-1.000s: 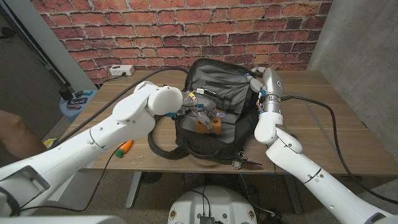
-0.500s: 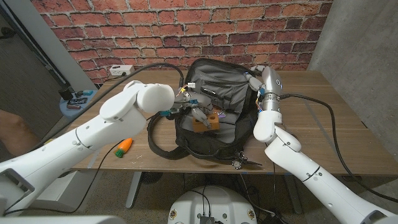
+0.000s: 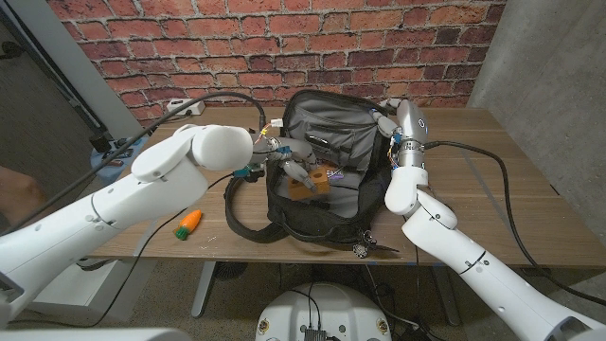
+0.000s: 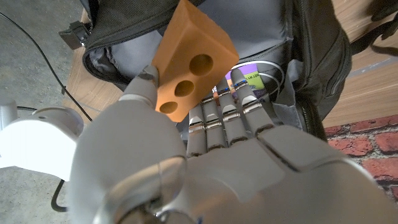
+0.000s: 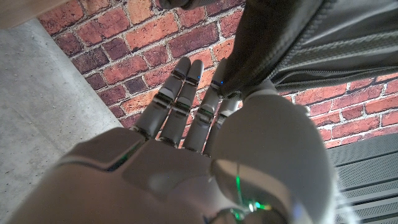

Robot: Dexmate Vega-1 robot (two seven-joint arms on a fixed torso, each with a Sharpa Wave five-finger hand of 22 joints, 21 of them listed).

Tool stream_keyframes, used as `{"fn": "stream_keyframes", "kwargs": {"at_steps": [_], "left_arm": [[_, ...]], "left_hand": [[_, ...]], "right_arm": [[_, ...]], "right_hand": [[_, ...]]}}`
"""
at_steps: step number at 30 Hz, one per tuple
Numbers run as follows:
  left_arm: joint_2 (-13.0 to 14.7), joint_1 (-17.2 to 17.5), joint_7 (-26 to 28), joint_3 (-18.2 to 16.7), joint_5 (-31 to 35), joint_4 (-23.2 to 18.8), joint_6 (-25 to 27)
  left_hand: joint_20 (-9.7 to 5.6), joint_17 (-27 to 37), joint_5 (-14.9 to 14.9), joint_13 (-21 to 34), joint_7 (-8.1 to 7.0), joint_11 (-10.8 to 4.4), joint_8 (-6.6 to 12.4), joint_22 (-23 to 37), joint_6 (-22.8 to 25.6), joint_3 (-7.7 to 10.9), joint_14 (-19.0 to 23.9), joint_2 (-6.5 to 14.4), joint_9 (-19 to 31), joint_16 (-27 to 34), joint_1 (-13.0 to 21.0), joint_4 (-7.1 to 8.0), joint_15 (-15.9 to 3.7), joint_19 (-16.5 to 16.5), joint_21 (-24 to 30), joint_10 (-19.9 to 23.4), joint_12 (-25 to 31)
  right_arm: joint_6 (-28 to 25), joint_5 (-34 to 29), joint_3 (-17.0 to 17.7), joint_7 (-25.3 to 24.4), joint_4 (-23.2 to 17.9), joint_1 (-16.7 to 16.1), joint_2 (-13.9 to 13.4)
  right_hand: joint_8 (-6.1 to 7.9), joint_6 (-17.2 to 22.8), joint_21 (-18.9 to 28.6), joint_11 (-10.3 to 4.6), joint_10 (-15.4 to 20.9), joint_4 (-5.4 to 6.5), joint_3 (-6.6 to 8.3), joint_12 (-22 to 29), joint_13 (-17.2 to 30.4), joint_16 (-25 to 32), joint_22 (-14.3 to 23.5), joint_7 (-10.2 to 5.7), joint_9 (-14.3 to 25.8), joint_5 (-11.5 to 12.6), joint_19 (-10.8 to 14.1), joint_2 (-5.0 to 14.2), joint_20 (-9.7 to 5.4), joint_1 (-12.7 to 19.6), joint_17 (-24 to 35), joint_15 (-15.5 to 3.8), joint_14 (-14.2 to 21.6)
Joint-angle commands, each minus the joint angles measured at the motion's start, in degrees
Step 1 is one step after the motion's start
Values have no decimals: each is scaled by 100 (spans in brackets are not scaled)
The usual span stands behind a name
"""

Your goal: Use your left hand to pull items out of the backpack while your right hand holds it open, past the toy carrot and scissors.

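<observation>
The black backpack [image 3: 327, 204] stands open at the middle of the table. My left hand [image 3: 292, 167] is over its opening, pinching an orange block with round holes [image 3: 318, 181]; the left wrist view shows the orange block [image 4: 189, 68] between thumb and fingers above the backpack's grey lining [image 4: 292, 56]. My right hand [image 3: 386, 123] holds the backpack's right rim up; in the right wrist view the right hand [image 5: 186, 124] grips the black fabric [image 5: 280, 43]. The toy carrot [image 3: 189, 222] lies on the table left of the bag. The scissors [image 3: 372, 249] lie at the front edge.
A white power strip [image 3: 185, 107] sits at the back left and a black cable runs along my left arm to its wrist. The backpack's strap [image 3: 239, 220] loops out over the table. A thick cable [image 3: 497, 185] crosses the right side. A person's arm [image 3: 14, 194] shows at the left edge.
My left arm has swung back toward the left, and the hand with the orange block has risen slightly out of the bag. The right hand has kept its hold.
</observation>
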Motion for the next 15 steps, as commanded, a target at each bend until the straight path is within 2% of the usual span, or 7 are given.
{"fn": "stream_keyframes", "kwargs": {"at_steps": [1,7,15], "left_arm": [[441,135,674,-284,-926,-217,482],[639,110,902,-337,-1307,-270,615],[926,189,1266,-591,-1900,-320,744]], "left_hand": [[3,26,36,74,31,6,65,19,37,-12,60,66,157,30,-3,15,-1,-8,43,-36,70],[-4,39,47,127,26,6,94,22,43,-8,70,56,192,21,-7,16,-15,-8,49,-40,119],[1,69,61,200,32,24,126,27,34,-5,79,56,243,17,-11,21,-7,-19,53,-62,179]], "right_arm": [[6,5,7,46,33,64,-33],[3,31,31,73,58,97,-44],[-15,47,10,93,127,169,-22]], "right_hand": [[12,14,2,11,32,-4,-38,-9,15,10,30,2,19,37,27,49,-195,-6,29,-779,64],[15,27,3,-4,27,-6,-40,-12,18,6,30,8,20,38,28,51,-194,0,31,-784,64],[11,20,2,13,34,-6,-44,-13,19,-9,31,3,20,39,25,51,-193,3,29,-781,53]]}}
